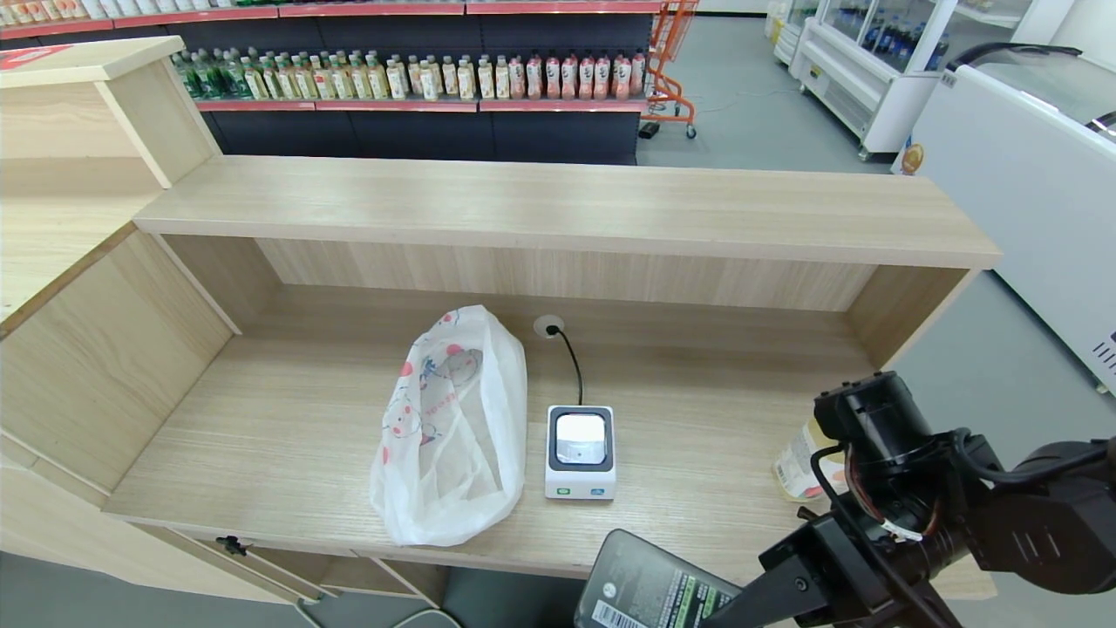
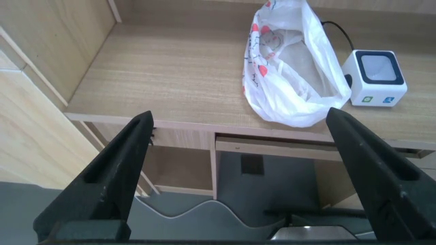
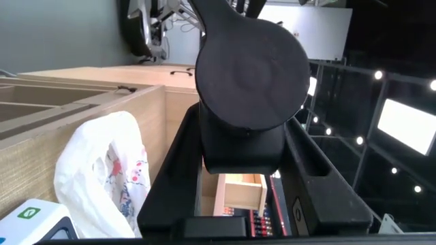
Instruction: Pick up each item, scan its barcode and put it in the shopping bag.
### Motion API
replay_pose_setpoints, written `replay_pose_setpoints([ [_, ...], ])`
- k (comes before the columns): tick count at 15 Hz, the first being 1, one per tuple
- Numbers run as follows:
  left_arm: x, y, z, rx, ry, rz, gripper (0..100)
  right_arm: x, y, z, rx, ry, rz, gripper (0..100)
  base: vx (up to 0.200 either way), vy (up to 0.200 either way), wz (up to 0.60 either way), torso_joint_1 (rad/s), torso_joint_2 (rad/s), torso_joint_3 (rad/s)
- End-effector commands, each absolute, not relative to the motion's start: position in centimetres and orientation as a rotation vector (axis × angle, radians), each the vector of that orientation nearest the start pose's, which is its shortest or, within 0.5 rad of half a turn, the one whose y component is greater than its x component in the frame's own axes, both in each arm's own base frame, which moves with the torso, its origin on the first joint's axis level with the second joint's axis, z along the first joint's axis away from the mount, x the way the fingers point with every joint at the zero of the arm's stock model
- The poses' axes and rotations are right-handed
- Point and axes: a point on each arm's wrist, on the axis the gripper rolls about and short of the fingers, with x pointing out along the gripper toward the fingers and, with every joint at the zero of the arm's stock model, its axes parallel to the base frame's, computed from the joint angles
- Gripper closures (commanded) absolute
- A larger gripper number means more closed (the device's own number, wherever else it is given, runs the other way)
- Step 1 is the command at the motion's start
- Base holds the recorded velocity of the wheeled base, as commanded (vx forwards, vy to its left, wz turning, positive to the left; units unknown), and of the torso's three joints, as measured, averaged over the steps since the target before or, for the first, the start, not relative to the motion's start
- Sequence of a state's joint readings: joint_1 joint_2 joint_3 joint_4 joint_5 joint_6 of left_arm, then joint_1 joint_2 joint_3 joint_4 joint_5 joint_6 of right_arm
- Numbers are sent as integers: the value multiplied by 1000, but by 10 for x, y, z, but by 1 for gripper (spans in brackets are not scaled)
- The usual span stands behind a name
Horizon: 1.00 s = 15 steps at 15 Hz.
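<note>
Scanning pending: right fingers (image 3: 310,177) gripped dark bottle (image 1: 649,584) at scanner's (image 1: 580,449) 6 o'clock | left fingers (image 2: 109,180) stood apart, empty | pale bottle (image 1: 798,471) waited at 3 o'clock | bag (image 1: 453,427) lay at 9 o'clock, seemingly unfilled

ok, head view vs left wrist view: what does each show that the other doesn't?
Head, not left wrist: the right gripper shut on a dark bottle in front of the counter, a pale bottle standing on it, drink shelves. Left wrist, not head: the open left gripper. Both: shopping bag, scanner, counter.
</note>
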State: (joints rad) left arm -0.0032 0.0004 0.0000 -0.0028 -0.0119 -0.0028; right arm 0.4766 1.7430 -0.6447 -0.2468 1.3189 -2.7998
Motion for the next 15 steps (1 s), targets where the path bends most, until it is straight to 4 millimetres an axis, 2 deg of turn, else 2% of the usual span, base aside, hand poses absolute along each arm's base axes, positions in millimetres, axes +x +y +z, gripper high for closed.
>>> replay_pose_setpoints([
  [1, -23, 0, 76, -3, -2, -15, 0, 214, 135, 112, -1482, -1802, 1270, 100, 0, 0, 0, 0, 0, 0],
  [2, -23, 0, 76, -3, -3, -15, 0, 213, 135, 113, -1484, -1805, 1266, 100, 0, 0, 0, 0, 0, 0],
  [4, -23, 0, 76, -3, -3, -15, 0, 208, 130, 129, -1523, -1839, 1204, 100, 0, 0, 0, 0, 0, 0],
  [5, -23, 0, 76, -3, -3, -15, 0, 202, 120, 152, -1492, -1703, 1241, 100, 0, 0, 0, 0, 0, 0],
  [8, -23, 0, 76, -3, -2, -15, 0, 187, 55, 202, -1456, -1166, 1169, 100, 0, 0, 0, 0, 0, 0],
  [9, -23, 0, 76, -3, -2, -15, 0, 179, 35, 210, -1364, -968, 1146, 100, 0, 0, 0, 0, 0, 0],
  [10, -23, 0, 76, -5, -1, -15, 0, 166, 28, 209, -1166, -771, 1186, 100, 0, 0, 0, 0, 0, 0],
  [11, -23, 0, 76, -3, -2, -15, 0, 154, 22, 216, -1055, -634, 1158, 100, 0, 0, 0, 0, 0, 0],
  [13, -23, 0, 76, -3, -2, -15, 0, 144, 27, 229, -822, -388, 1106, 100, 0, 0, 0, 0, 0, 0],
  [15, -23, 0, 76, -3, -2, -15, 0, 149, 32, 239, -520, -195, 1038, 100, 0, 0, 0, 0, 0, 0],
])
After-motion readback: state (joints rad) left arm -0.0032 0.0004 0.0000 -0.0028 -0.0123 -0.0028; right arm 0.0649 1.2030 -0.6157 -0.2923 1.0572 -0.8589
